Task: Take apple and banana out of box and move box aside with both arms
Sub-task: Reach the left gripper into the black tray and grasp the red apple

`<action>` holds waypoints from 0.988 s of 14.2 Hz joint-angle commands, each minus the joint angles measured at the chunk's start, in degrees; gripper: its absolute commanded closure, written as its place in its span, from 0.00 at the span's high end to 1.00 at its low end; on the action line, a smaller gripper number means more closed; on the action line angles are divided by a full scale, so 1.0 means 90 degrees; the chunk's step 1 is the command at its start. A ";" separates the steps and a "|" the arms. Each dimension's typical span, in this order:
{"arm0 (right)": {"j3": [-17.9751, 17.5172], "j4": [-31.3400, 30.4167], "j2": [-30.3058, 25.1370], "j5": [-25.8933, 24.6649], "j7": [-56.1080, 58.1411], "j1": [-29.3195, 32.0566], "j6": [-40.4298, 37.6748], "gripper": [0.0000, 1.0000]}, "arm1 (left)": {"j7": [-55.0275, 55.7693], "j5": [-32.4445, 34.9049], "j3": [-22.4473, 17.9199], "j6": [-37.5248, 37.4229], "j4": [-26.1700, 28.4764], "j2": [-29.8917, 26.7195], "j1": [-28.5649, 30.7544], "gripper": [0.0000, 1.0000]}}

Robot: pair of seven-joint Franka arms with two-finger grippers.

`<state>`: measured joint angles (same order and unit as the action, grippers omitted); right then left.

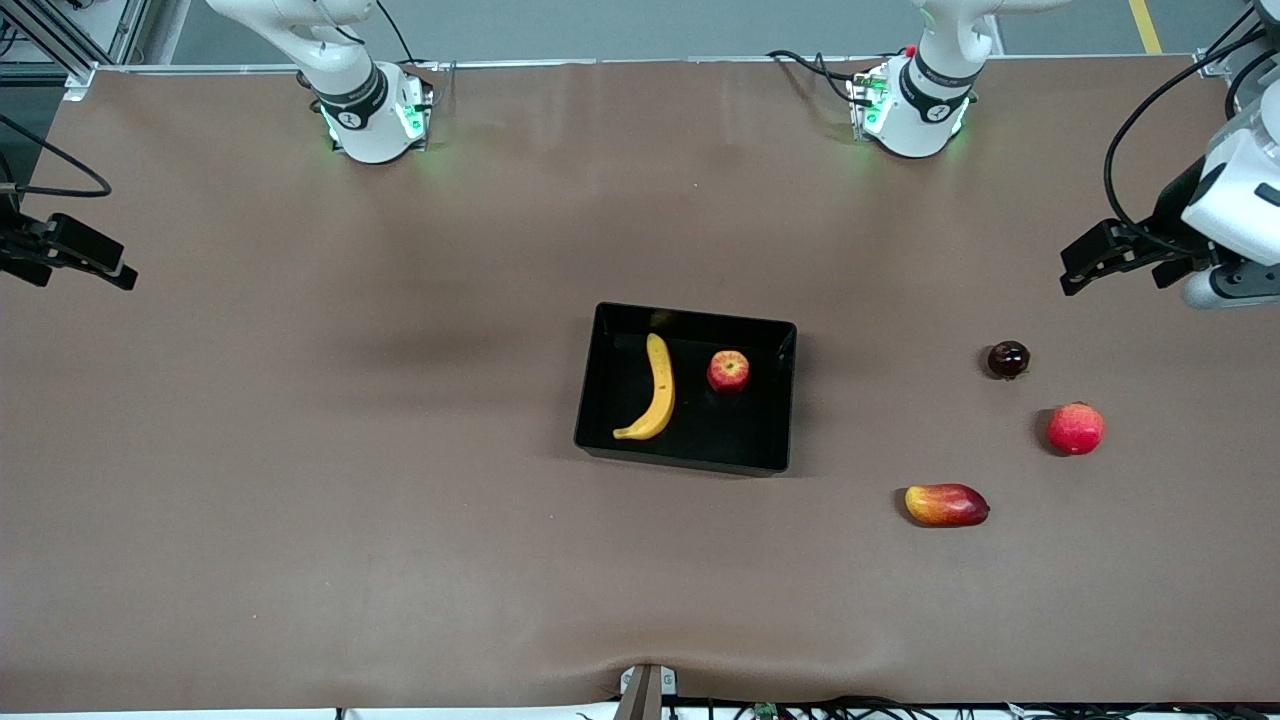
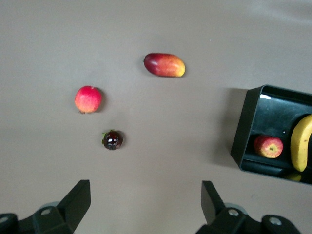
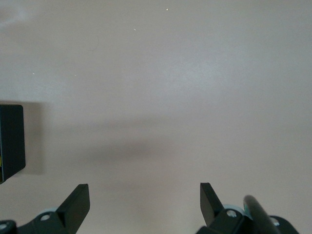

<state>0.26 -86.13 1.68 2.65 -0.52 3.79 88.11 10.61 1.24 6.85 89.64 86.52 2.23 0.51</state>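
Banana (image 1: 654,393) and apple (image 1: 728,371) lying side by side, apart, in the black box (image 1: 690,458) mid-desk (image 1: 300,480). Mango (image 1: 946,505), bigger red fruit (image 1: 1075,428) and a small dark fruit (image 1: 1008,359), hard to make out, toward the left arm's end. Left gripper (image 1: 1085,268) up over that end, wide open, empty. Right gripper (image 1: 125,277) over its own end, partly cut off, wide open, empty.

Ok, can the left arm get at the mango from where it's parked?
Probably yes: the left gripper hangs open over the table's end, and the mango lies alone on bare table, clear of the dark fruit and red fruit.
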 commanded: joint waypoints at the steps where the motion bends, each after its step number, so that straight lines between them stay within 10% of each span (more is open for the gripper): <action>1: -0.0077 0.0068 0.0029 0.0106 0.0068 0.0136 0.0004 1.00 | -0.0016 0.0116 0.0020 -0.0281 -0.0082 -0.0053 0.0089 1.00; 8: -0.0087 0.0077 0.0029 0.0077 0.0068 0.0136 0.0005 1.00 | -0.0036 0.0145 0.0108 0.0146 -0.0004 0.0542 -0.0075 1.00; 14: -0.0077 0.0077 0.0077 0.0057 0.0077 0.0136 0.0132 1.00 | 0.1053 0.0135 0.0098 0.1327 0.0357 0.1547 -0.1440 1.00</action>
<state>0.28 -86.13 1.85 2.65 -0.52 3.79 89.20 14.83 1.33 7.86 97.85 88.58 13.78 -8.70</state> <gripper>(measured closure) 0.000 0.000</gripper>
